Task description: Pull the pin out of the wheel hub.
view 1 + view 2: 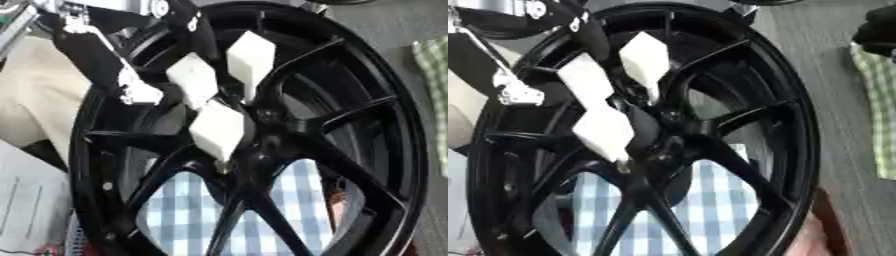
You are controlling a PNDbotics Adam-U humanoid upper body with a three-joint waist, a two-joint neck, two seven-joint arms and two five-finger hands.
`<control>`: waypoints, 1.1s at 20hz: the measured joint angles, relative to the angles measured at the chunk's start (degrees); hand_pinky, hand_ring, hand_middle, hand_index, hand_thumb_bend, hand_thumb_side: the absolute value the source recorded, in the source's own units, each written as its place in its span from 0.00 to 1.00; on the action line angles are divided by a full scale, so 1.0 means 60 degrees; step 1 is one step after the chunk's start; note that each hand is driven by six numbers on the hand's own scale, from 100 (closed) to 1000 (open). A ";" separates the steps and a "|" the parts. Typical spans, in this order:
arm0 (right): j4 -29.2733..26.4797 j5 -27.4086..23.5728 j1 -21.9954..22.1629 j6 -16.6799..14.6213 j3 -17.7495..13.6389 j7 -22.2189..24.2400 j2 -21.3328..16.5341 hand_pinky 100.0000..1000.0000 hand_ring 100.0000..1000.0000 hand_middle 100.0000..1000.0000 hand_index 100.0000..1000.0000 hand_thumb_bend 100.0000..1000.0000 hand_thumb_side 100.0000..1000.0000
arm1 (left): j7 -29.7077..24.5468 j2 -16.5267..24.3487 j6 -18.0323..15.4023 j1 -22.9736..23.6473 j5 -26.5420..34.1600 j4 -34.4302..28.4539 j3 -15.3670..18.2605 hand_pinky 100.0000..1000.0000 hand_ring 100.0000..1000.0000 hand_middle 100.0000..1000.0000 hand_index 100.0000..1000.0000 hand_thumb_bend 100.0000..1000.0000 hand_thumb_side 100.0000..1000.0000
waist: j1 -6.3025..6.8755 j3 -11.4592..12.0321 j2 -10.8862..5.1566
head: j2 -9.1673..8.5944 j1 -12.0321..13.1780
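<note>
In the left eye view, one large black multi-spoke alloy wheel hub fills the frame over a blue-and-white checked cloth; no writing is legible. The robot's left hand, open and empty, is at the wheel's upper left. Both eye views show one green checked cloth at right.
</note>
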 measured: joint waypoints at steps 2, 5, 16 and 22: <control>0.0000 0.0000 0.0000 0.0005 0.0001 -0.0001 0.0003 0.84 0.70 0.57 0.64 0.00 0.70 | -0.0004 0.0000 0.0019 0.0000 0.0000 0.0005 -0.0034 0.83 0.80 0.77 0.83 0.14 0.22 | -0.0005 0.0001 0.0050 | 0.0000 0.0011; 0.0000 0.0000 -0.0006 0.0035 0.0011 -0.0028 0.0028 0.84 0.70 0.57 0.64 0.00 0.71 | -0.0007 0.0000 0.0053 0.0000 0.0001 0.0029 -0.0147 0.83 0.80 0.77 0.83 0.14 0.18 | -0.0006 0.0007 0.0105 | -0.0001 0.0047; 0.0000 0.0000 -0.0018 0.0088 0.0047 -0.0148 0.0092 0.84 0.70 0.57 0.64 0.00 0.72 | -0.0002 -0.0016 0.0222 0.0099 0.0029 0.0178 -0.0381 0.81 0.75 0.62 0.75 0.02 0.11 | -0.0003 0.0002 0.0187 | -0.0006 0.0106; 0.0000 0.0000 0.0002 0.0147 0.0049 -0.0198 0.0160 0.84 0.70 0.57 0.64 0.00 0.73 | 0.0007 -0.0033 0.0239 0.0066 0.0284 0.0178 -0.0232 0.78 0.66 0.49 0.64 0.00 0.09 | -0.0002 0.0030 0.0187 | -0.0006 0.0115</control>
